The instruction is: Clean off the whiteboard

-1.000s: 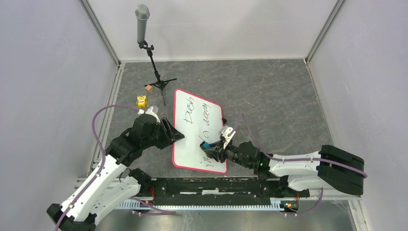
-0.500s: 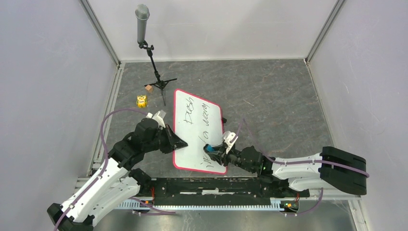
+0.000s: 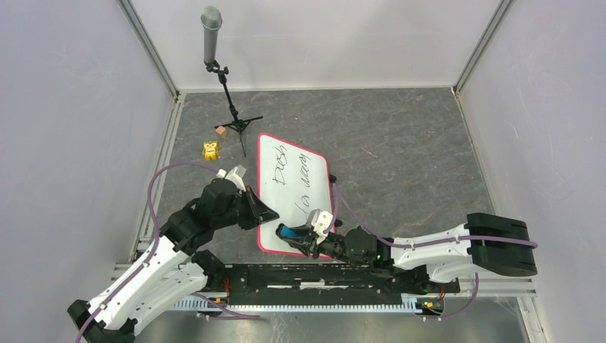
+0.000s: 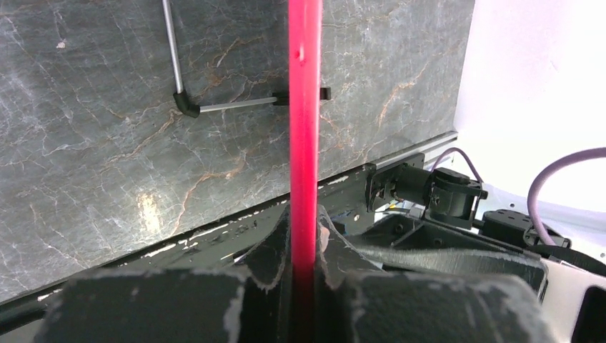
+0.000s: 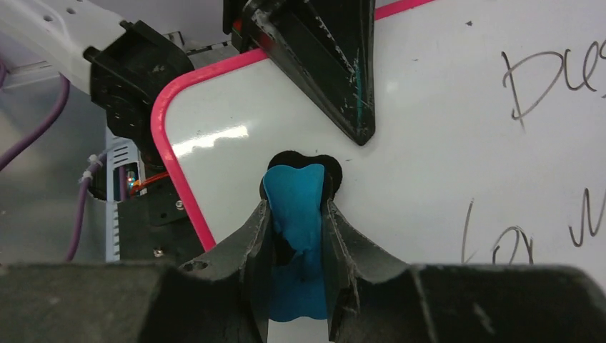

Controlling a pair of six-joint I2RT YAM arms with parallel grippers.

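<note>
The whiteboard [image 3: 291, 207] is propped up near the middle of the gray table [image 3: 414, 143], with black handwriting [image 3: 283, 170] running across its 12 o'clock half. The left gripper [image 3: 269, 212] is clamping the board's pink rim [image 4: 304, 107] at the 9 o'clock edge, both jaws pressing tight against it. The right gripper [image 3: 293, 234] is squeezing a blue eraser [image 3: 286, 231] and holding it down on the white surface near the 7 o'clock corner, close beside the left gripper's fingers. A microphone stand [image 3: 230, 100] is standing at 11 o'clock from the board, and a yellow toy [image 3: 210, 150] is sitting at 10 o'clock.
</note>
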